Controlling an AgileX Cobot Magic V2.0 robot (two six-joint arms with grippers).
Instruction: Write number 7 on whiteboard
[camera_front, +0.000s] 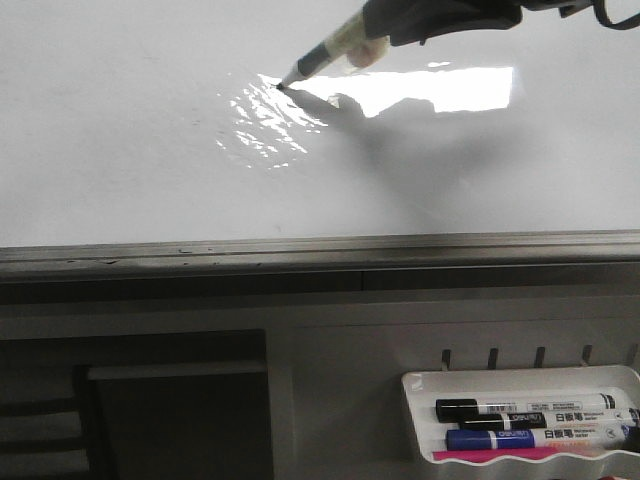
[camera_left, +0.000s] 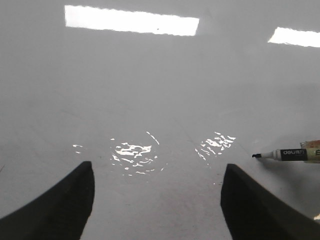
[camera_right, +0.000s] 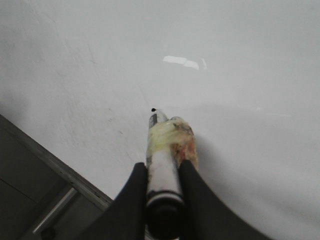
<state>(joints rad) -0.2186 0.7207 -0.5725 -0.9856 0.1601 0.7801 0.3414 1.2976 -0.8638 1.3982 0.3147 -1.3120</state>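
Note:
The whiteboard (camera_front: 120, 150) fills the far half of the front view, glossy white with a grey frame edge (camera_front: 300, 248). No number 7 shows on it. My right gripper (camera_right: 161, 170) is shut on a black marker (camera_front: 325, 55) wrapped in yellowish tape. The marker's tip (camera_front: 281, 86) is at the board surface near a bright reflection. The marker also shows in the right wrist view (camera_right: 160, 160) and, at one edge, in the left wrist view (camera_left: 287, 154). My left gripper (camera_left: 157, 200) is open and empty over the board (camera_left: 150, 75).
A white marker tray (camera_front: 520, 378) at the near right holds black, blue and pink markers (camera_front: 530, 420). A grey ledge runs below the board frame. A dark recess (camera_front: 150, 400) lies at the near left.

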